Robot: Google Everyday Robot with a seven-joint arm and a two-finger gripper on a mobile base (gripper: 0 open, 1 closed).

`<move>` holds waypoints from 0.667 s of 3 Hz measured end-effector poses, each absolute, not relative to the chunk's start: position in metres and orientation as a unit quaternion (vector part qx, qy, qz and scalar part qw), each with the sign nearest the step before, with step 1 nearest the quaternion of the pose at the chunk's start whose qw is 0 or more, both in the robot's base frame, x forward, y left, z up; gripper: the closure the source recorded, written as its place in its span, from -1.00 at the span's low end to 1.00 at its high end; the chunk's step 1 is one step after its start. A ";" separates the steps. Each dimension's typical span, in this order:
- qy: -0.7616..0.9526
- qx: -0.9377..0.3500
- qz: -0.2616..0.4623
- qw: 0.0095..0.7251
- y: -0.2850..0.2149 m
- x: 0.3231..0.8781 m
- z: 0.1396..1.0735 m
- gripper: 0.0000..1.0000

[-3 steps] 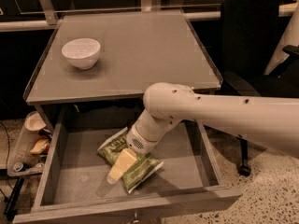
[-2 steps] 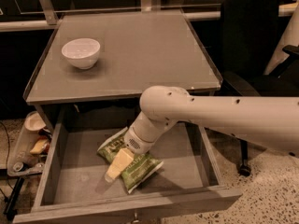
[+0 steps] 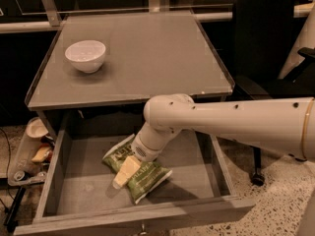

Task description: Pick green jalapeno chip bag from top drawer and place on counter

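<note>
The green jalapeno chip bag (image 3: 147, 177) lies flat on the bottom of the open top drawer (image 3: 83, 191), near its middle. My gripper (image 3: 124, 173) reaches down into the drawer from the right and is still coming down over the bag's middle, covering part of it. The bag is still on the drawer floor. The counter (image 3: 152, 48) is the grey tabletop directly above the drawer.
A white bowl (image 3: 85, 55) stands on the counter's back left. A black office chair (image 3: 266, 38) stands close to the right of the table. A low shelf with cups and scraps (image 3: 34, 146) sits left of the drawer. My arm spans the drawer's right side.
My arm has shifted slightly to the left over the drawer. The gripper has moved lower towards the bag, and the bag has not moved.
</note>
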State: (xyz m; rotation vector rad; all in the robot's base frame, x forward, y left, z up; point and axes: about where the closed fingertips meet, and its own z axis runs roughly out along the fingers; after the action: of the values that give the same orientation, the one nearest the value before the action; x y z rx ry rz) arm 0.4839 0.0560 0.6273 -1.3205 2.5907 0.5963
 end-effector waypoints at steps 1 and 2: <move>0.874 -0.439 0.195 0.068 0.061 0.483 0.607 -1.00; 0.873 -0.443 0.195 0.059 0.070 0.485 0.592 -1.00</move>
State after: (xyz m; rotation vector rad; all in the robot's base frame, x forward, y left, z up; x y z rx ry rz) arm 0.4849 0.0704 0.5923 -1.3418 2.6437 0.5911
